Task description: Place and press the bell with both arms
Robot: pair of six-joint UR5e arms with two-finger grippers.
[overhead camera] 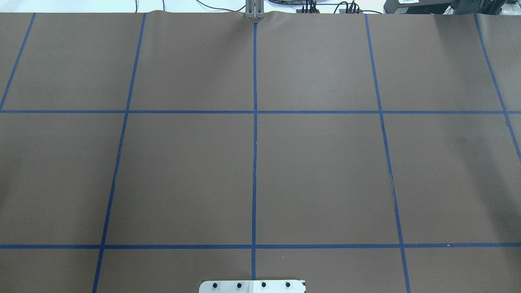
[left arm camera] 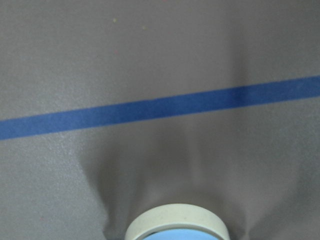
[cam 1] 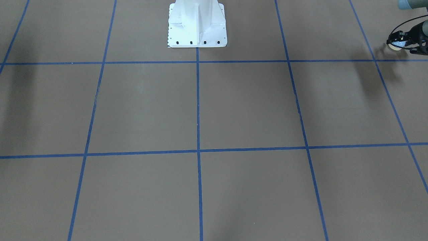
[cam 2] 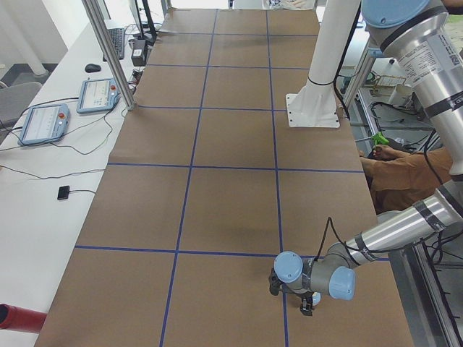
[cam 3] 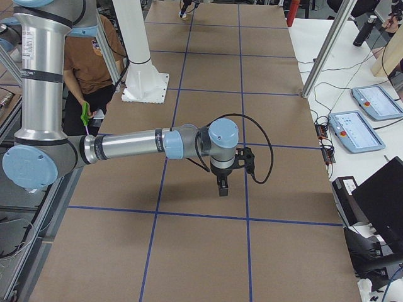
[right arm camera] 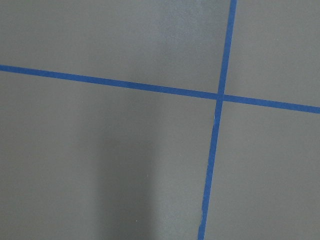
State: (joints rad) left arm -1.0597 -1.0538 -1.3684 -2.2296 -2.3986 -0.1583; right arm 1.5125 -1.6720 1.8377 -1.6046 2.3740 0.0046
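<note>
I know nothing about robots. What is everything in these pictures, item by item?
table: one, brown, fills most views.
tape lines: several, blue, a grid across the table.
pedestal: one, white, bolted at the middle of the robot's edge.
bell: one, light blue and cream, at the left gripper near the table's left end.
touch-screen pads: two, grey, on the white bench.
person: one, brown shirt, behind the table.
left arm: silver; left gripper black, still wide open, closing on the bell.
right arm: silver; right gripper black, wide open.
</note>
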